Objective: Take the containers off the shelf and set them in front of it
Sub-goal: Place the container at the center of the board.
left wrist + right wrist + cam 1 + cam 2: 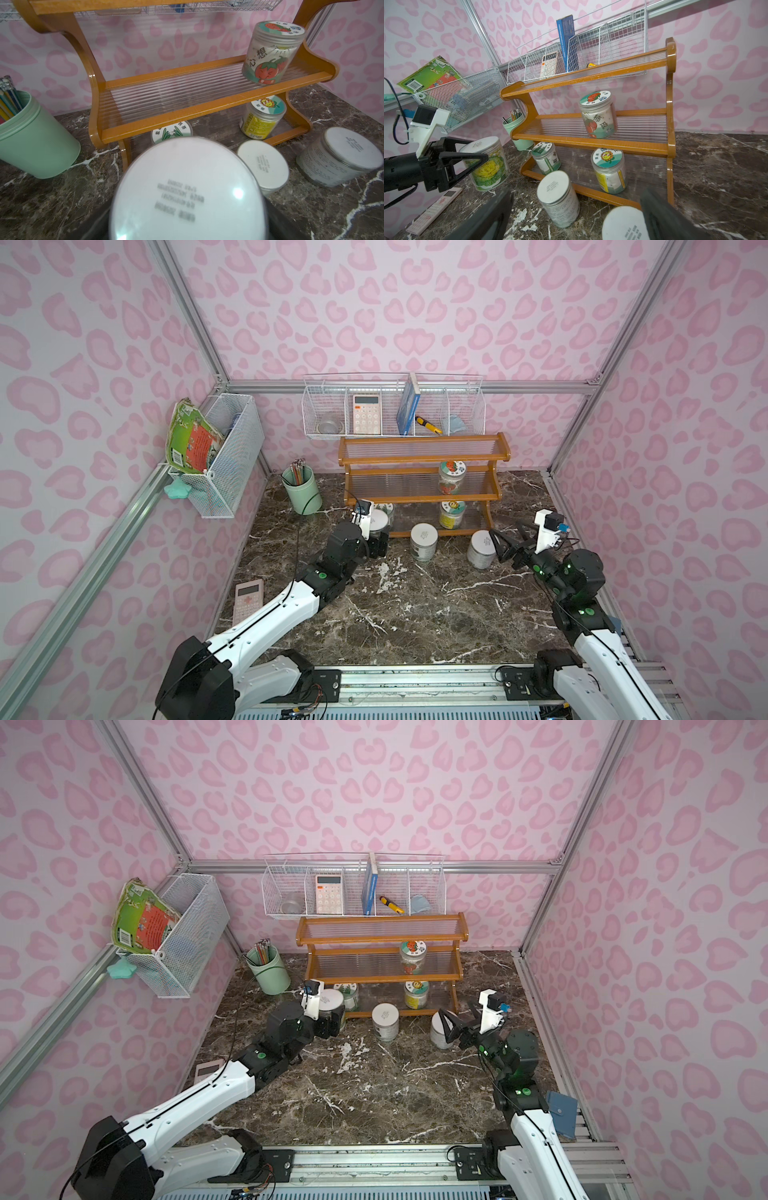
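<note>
currently the left gripper (381, 543) is clamped on the plain-lidded cabbage jar (490, 168), fingers pressed to its clear sides, just in front of the left end of the shelf (407, 498). the right gripper (508, 542) has its fingers spread wide and empty. the right-hand plain jar (481, 549) stands just beside them on the marble table (415, 614). a middle plain jar (424, 541) stands between the two arms, also in front of the shelf.

the step in hand looks like setting the cabbage jar down. to do it well, i would keep it upright and bring its base flat onto bare marble, apart from the shelf's left foot and the mint cup (302, 493). the fingers should part only once it sits. then the arm can draw straight back, so the fingers do not clip the lid or the middle plain jar.

farther back, three picture-lidded jars stand on the shelf: the leaf jar (546, 158) and the sunflower jar (609, 170) on the bottom tier, the strawberry jar (599, 116) on the middle tier.

whether the cabbage jar's base already touches the marble i cannot tell. in the left wrist view its blurred lid fills the foreground, hiding the fingers and most of the leaf jar. in both top views the leaf jar is half covered by the cabbage jar and the tier above. the right-hand plain jar is cut off at the edge of the right wrist view.
</note>
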Controlling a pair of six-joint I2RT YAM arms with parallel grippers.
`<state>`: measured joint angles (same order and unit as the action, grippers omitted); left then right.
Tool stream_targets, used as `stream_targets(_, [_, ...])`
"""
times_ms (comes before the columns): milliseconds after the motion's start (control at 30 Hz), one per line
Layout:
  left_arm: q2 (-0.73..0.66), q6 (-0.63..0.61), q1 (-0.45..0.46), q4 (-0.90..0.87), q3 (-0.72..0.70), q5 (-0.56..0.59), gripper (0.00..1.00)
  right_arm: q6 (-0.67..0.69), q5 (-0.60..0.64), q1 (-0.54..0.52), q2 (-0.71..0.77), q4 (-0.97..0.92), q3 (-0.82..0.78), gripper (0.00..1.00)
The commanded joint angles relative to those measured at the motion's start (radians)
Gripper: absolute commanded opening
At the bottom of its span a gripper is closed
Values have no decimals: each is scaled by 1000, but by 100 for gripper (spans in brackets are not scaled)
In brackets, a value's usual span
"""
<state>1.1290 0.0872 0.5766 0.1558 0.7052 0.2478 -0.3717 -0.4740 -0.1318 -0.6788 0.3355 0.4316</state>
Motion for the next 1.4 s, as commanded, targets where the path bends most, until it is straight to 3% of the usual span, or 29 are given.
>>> stream_targets(0, [-12,38,2,38,-41,36,82,7,6,-16,-10,25,1,99])
stream_targets(467, [120,119,-15,242,-158,173,81,22,13,-42,-29,34,6,99])
stream_targets(867, [195,131,-104,370,-204,128,82,32,21,-43,-13,17,5,99])
stream_targets(1367, [317,99,-107,480,-208,154,84,40,31,-50,-12,8,3,99])
